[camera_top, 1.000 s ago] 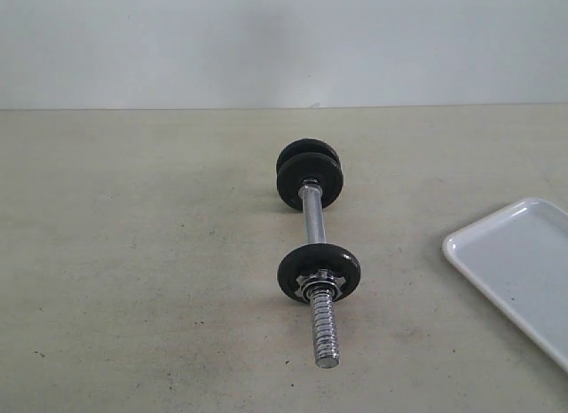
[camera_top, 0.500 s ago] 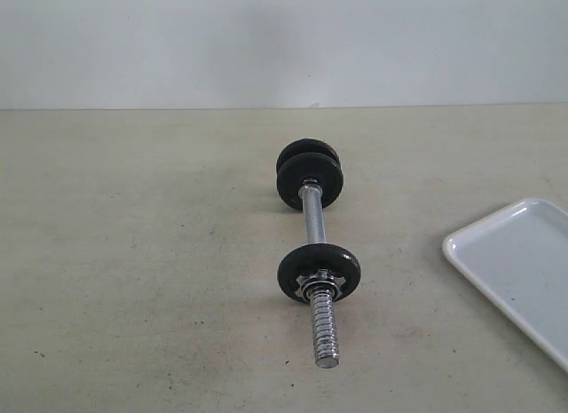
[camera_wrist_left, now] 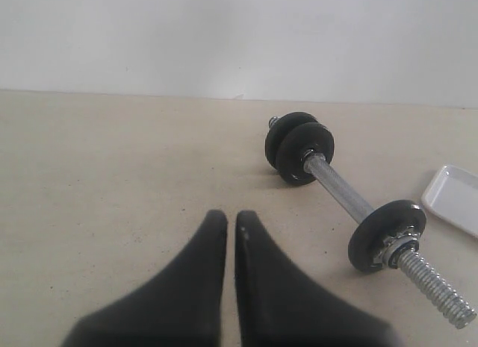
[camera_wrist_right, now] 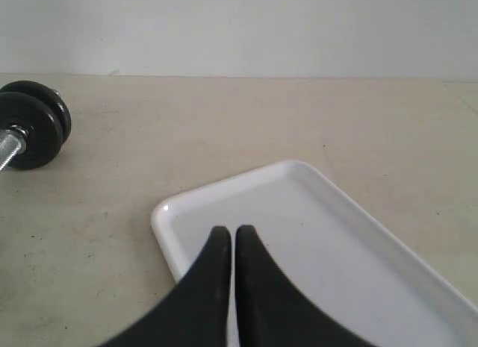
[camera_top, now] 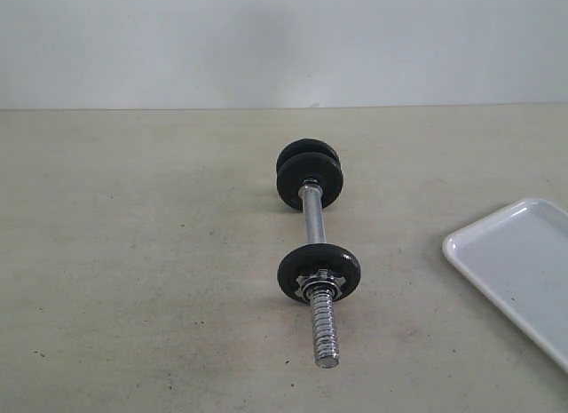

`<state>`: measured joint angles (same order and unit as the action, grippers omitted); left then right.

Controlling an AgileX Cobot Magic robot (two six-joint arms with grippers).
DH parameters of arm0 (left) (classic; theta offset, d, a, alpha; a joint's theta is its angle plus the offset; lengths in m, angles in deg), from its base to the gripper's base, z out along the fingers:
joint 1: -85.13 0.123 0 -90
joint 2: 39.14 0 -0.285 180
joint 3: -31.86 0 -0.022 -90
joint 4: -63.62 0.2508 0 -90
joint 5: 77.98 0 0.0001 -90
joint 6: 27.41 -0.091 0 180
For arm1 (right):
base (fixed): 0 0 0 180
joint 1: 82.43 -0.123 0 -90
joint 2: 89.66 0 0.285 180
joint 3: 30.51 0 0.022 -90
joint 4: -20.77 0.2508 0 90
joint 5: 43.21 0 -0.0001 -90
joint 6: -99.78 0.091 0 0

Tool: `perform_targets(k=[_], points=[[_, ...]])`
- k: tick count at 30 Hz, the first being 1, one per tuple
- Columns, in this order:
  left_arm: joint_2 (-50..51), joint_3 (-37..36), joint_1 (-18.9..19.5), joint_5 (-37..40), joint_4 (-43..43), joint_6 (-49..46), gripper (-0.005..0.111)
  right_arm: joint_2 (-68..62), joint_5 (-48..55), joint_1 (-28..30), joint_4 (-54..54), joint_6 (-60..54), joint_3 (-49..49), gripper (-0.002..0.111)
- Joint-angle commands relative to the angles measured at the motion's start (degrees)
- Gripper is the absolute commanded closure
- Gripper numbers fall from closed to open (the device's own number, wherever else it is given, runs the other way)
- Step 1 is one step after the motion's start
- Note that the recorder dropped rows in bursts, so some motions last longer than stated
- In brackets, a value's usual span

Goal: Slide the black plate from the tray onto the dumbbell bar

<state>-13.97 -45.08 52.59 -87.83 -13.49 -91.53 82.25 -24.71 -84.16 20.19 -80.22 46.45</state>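
Observation:
The dumbbell bar (camera_top: 311,219) lies on the table, its threaded end (camera_top: 325,329) pointing toward the front. One black disc with a chrome nut (camera_top: 319,273) sits near that end. Two black discs (camera_top: 309,175) stand pressed together at the far end; I cannot tell which of them is the black plate. The white tray (camera_top: 515,253) at the right edge shows nothing on its visible floor. My left gripper (camera_wrist_left: 231,216) is shut and empty, short of the bar (camera_wrist_left: 340,194). Over the tray (camera_wrist_right: 321,235), my right gripper (camera_wrist_right: 231,231) is shut and empty. Neither gripper appears in the exterior view.
The beige tabletop (camera_top: 142,253) runs back to a plain white wall (camera_top: 284,40). The tray runs off the right edge of the exterior view. The right wrist view catches the bar's far discs (camera_wrist_right: 33,123) at its edge.

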Motion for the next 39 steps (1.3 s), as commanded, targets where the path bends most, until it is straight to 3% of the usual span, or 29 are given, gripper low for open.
perform_targets(k=[1, 26, 31, 35, 39], points=[[-0.3, -0.2, -0.1, 0.3, 0.0, 0.0, 0.102, 0.3, -0.1, 0.0, 0.1, 0.0, 0.3, 0.108], [-0.3, -0.2, -0.1, 0.4, 0.0, 0.0, 0.102, 0.3, -0.1, 0.0, 0.1, 0.0, 0.3, 0.108], [-0.3, -0.2, 0.2, -1.2, 0.0, -5.8, 0.102, 0.3, -0.1, 0.0, 0.1, 0.0, 0.3, 0.108], [-0.3, -0.2, 4.4, -0.6, 0.0, -6.0, 0.102, 0.3, -0.1, 0.0, 0.1, 0.0, 0.3, 0.108], [-0.7, -0.2, 11.7, -0.5, 0.0, -5.7, 0.102, 0.3, -0.1, 0.0, 0.1, 0.0, 0.3, 0.108]])
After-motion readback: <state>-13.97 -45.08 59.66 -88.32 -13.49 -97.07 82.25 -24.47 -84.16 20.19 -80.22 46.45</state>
